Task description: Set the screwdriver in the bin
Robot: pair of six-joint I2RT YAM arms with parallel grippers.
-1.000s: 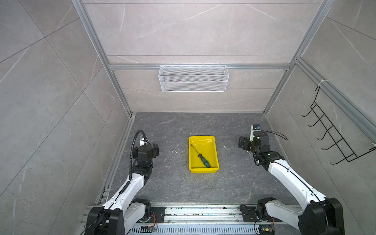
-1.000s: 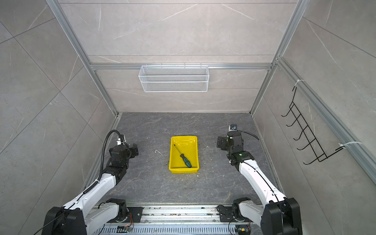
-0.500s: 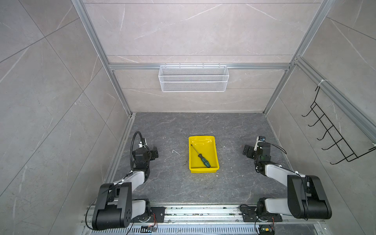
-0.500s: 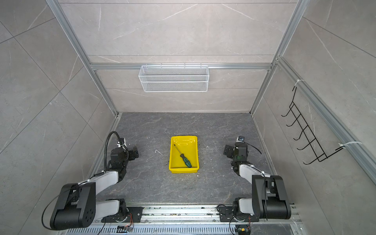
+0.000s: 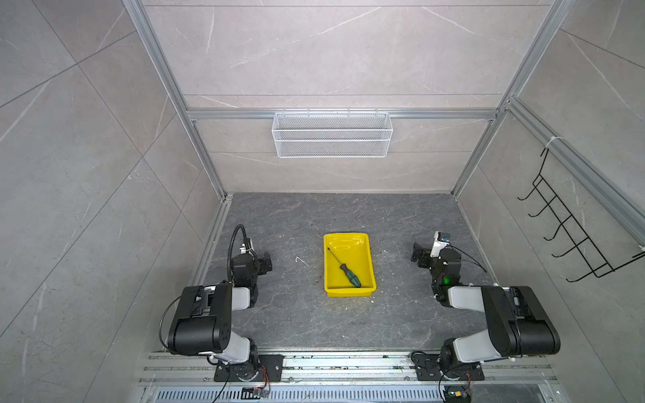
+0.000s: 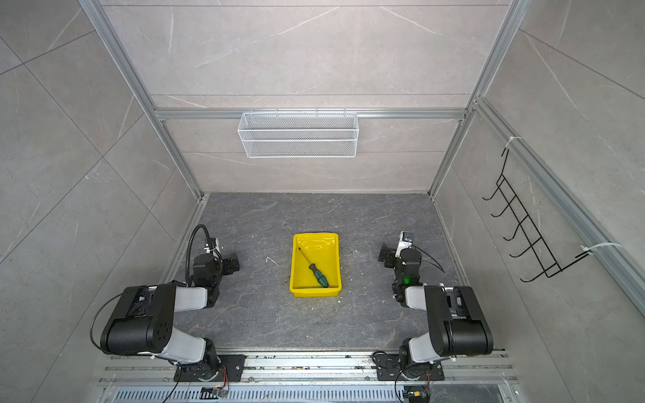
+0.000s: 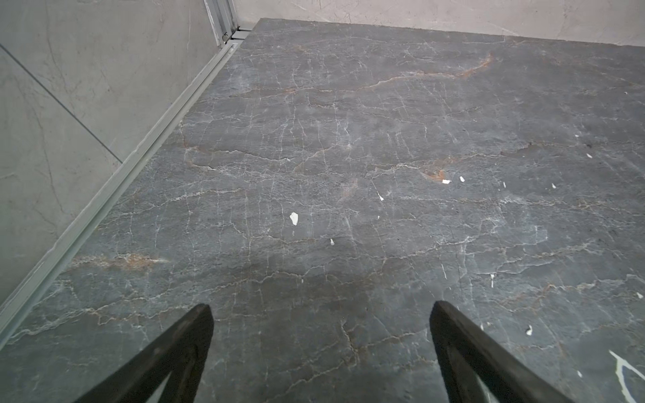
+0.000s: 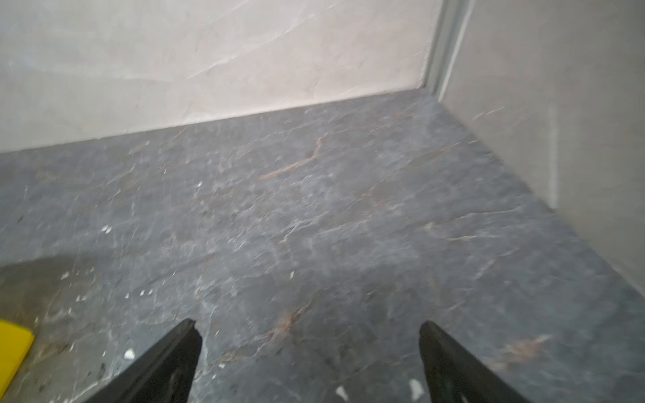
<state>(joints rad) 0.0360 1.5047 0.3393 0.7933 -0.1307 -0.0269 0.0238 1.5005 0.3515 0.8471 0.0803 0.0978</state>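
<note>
Left gripper point(image 7: 321, 307): jaws spread wide, nothing between them, low over the bare dark grey stone-look table point(image 7: 349, 157), close to the aluminium rail point(image 7: 115, 181) along the left wall. Small white flecks point(image 7: 294, 218) lie on the table ahead of it.

Right gripper point(image 8: 307, 322): jaws wide apart too, empty, over bare table on the right side, pointing toward the far right corner. The right wrist view is blurred. A corner of the shallow rectangular bright yellow glossy plastic bin point(image 8: 12, 349) shows at the edge of that view, apart from the gripper.

In both top views the bin point(image 5: 350, 292) point(image 6: 316, 292) sits mid-table between the two grippers, well apart from each, long side running near to far. The small screwdriver with dark green and black ridged handle and thin metal shaft point(image 5: 343, 267) point(image 6: 313, 267) lies flat inside the bin on its floor, diagonal, with the handle toward the near right corner and the tip toward the far left. Nothing touches it.

Both arms are folded low by the near edge. A white wire mesh basket point(image 5: 331, 134) hangs on the far wall and a black wire hook rack point(image 5: 565, 230) on the right wall.
</note>
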